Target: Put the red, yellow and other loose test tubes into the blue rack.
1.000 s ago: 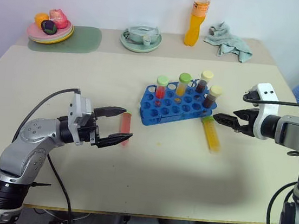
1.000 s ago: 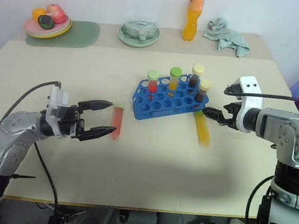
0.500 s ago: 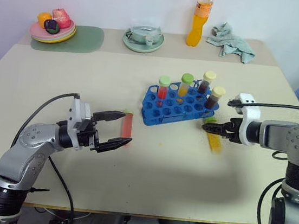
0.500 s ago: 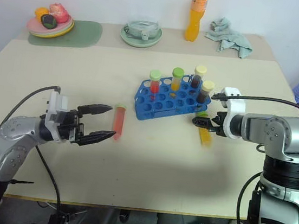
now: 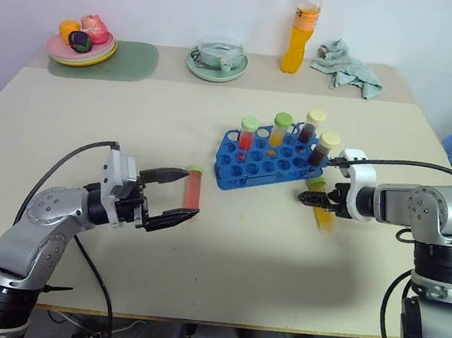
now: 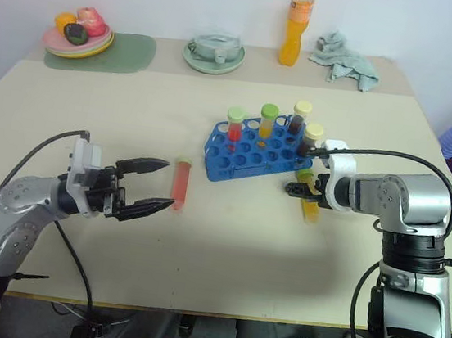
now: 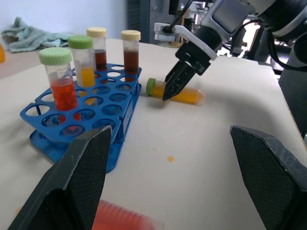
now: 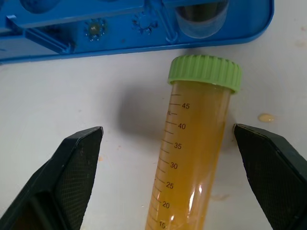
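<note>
The blue rack (image 5: 269, 164) stands mid-table holding several capped tubes. To its right the yellow tube (image 5: 321, 207) lies flat, its green cap (image 8: 205, 71) toward the rack. My right gripper (image 5: 305, 198) points down over it, open. One fingertip (image 8: 81, 143) stands well clear of the tube and the other sits close beside it. The red tube (image 5: 193, 188) lies left of the rack. My left gripper (image 5: 192, 195) hovers level and open at it, and I cannot tell whether the fingers (image 5: 169, 176) touch it.
Along the far edge sit a fruit plate (image 5: 82, 51) on a green mat (image 5: 136, 59), a bowl (image 5: 217, 61), an orange bottle (image 5: 303, 28) and a crumpled cloth (image 5: 350, 65). Small yellow drops (image 5: 244, 215) mark the table near the rack.
My right gripper has come down and in over the yellow tube near its cap end. The left arm and both loose tubes have stayed put. The camera has shifted slightly.
</note>
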You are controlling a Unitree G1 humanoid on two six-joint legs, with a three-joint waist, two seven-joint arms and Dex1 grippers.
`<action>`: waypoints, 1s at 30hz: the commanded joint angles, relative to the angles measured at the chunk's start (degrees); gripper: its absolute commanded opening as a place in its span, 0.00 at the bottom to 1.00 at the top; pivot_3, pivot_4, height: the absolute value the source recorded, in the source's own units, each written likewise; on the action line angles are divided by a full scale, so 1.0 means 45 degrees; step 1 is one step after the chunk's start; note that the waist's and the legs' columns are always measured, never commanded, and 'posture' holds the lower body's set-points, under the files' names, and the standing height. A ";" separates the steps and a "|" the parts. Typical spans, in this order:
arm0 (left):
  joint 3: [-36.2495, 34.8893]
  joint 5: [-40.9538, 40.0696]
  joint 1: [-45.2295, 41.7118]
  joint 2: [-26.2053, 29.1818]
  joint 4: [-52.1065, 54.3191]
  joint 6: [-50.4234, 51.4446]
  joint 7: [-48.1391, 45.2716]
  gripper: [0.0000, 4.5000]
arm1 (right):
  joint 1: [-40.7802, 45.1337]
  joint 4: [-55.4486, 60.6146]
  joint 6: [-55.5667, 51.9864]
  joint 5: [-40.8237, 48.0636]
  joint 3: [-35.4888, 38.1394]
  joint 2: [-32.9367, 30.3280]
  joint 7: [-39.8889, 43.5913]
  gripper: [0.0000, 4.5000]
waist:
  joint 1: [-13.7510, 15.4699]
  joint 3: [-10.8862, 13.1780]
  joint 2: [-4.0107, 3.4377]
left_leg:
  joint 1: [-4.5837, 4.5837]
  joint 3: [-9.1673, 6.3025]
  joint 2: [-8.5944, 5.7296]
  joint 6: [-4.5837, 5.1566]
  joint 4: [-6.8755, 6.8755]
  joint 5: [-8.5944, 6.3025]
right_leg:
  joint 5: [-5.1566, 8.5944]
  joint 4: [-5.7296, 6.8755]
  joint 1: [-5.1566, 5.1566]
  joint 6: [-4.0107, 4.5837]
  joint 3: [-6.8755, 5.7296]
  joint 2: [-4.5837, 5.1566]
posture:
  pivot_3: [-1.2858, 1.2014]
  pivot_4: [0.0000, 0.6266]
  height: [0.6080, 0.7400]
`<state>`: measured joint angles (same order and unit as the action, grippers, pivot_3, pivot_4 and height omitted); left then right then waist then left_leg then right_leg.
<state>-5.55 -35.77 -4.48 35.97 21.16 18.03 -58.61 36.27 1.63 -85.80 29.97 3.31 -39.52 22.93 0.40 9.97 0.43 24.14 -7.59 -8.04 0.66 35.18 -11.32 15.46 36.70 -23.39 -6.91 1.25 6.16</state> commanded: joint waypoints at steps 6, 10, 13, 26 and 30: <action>-0.0339 -0.0242 0.0087 0.0105 0.0552 -0.0015 0.0034 0.90 | -0.0825 0.0229 0.1026 -0.0813 -0.1288 -0.0784 0.0454 0.18 | 0.0045 -0.0002 0.0003 | 0.0001 -0.0004 0.0003 0.0012 -0.0009 -0.0007 | -0.0002 -0.0042 0.0004 -0.0003 -0.0005 -0.0005 | 0.52 0.24 0.99; -0.0309 -0.0239 0.0053 0.0084 0.0530 -0.0003 0.0037 0.90 | -0.1068 0.0763 0.1639 -0.1013 -0.1843 -0.1179 0.0821 0.18 | 0.0061 -0.0005 0.0007 | 0.0000 -0.0009 0.0006 0.0015 -0.0007 -0.0018 | -0.0007 -0.0085 0.0003 -0.0012 -0.0011 -0.0009 | 0.52 0.24 0.99; -0.0294 -0.0246 0.0035 0.0073 0.0524 0.0010 0.0036 0.90 | -0.1387 0.1575 0.2491 -0.0931 -0.2056 -0.1565 0.1520 0.18 | 0.0075 -0.0007 0.0011 | 0.0001 -0.0009 0.0006 0.0019 -0.0007 -0.0025 | -0.0010 -0.0103 0.0009 -0.0017 -0.0014 -0.0008 | 0.52 0.24 0.99; -0.0215 -0.0142 -0.0301 0.0083 0.0160 -0.0028 -0.0156 0.90 | -0.3907 0.3947 1.0685 0.0488 0.0419 0.0508 0.5100 0.18 | 0.0025 0.0009 -0.0014 | 0.0052 -0.0009 0.0036 0.0038 -0.0018 -0.0015 | -0.0035 -0.0106 -0.0001 -0.0048 -0.0010 -0.0041 | 0.52 0.24 0.99; -0.0220 -0.0110 -0.0476 0.0132 -0.0006 -0.0035 -0.0281 0.90 | -0.3273 0.2993 1.3213 0.0175 0.0781 0.2739 0.4390 0.18 | 0.0041 0.0010 -0.0015 | 0.0050 -0.0009 0.0037 0.0023 -0.0022 -0.0019 | -0.0039 -0.0105 -0.0006 -0.0047 -0.0005 -0.0050 | 0.52 0.24 0.99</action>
<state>-5.79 -35.72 -5.91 35.98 20.56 18.47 -59.56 20.13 15.75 -31.75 31.16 4.95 -28.64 43.79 0.58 10.02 0.36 24.36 -7.63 -7.88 0.77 35.08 -11.39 15.28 36.23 -23.43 -7.12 1.23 5.93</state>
